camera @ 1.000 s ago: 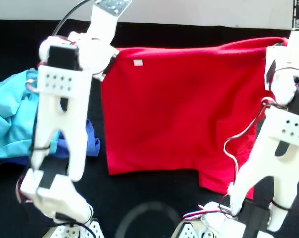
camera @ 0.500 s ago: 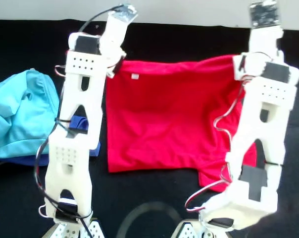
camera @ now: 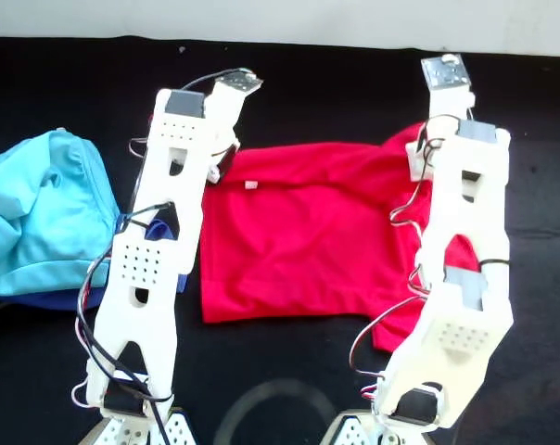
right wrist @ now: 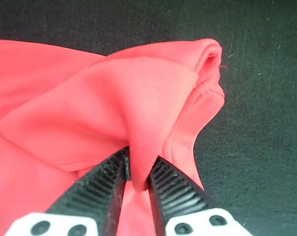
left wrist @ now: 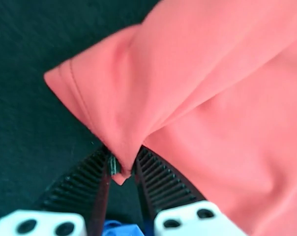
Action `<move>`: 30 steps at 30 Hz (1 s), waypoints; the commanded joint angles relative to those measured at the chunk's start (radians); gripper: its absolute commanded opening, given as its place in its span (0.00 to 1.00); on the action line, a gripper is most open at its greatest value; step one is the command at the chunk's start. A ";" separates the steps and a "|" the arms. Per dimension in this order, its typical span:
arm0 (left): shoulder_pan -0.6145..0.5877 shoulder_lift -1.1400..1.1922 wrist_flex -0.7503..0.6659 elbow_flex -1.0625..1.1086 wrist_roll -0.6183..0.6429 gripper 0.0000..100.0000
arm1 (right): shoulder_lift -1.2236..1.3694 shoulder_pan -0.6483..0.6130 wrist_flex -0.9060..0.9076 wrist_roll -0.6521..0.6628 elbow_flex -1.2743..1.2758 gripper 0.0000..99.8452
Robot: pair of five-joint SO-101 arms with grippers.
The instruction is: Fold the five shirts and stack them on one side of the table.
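A red shirt (camera: 308, 236) lies spread on the black table (camera: 67, 93) between the two arms, its far edge bunched and lifted at both corners. My left gripper (left wrist: 123, 169) is shut on the shirt's far left corner (left wrist: 114, 113), pinching a fold of red cloth between its ribbed black fingers (left wrist: 161, 179). My right gripper (right wrist: 137, 179) is shut on the far right corner (right wrist: 153, 98) in the same way. From above, the left arm (camera: 173, 195) and right arm (camera: 461, 213) stretch out over the shirt's sides. A heap of light blue and dark blue shirts (camera: 39, 222) lies at the left.
Black cloth covers the table to a white wall (camera: 354, 19) at the back. Bare table lies beyond the red shirt and at the far right (camera: 544, 185). The arm bases (camera: 136, 422) stand at the near edge.
Both arms have come down toward the table, carrying the red shirt's top edge with them; the cloth has dropped from hanging upright to lying nearly flat.
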 commanded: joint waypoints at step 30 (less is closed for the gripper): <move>0.008 -0.443 0.121 0.329 0.009 0.01 | -0.053 0.122 0.478 0.014 -0.341 0.01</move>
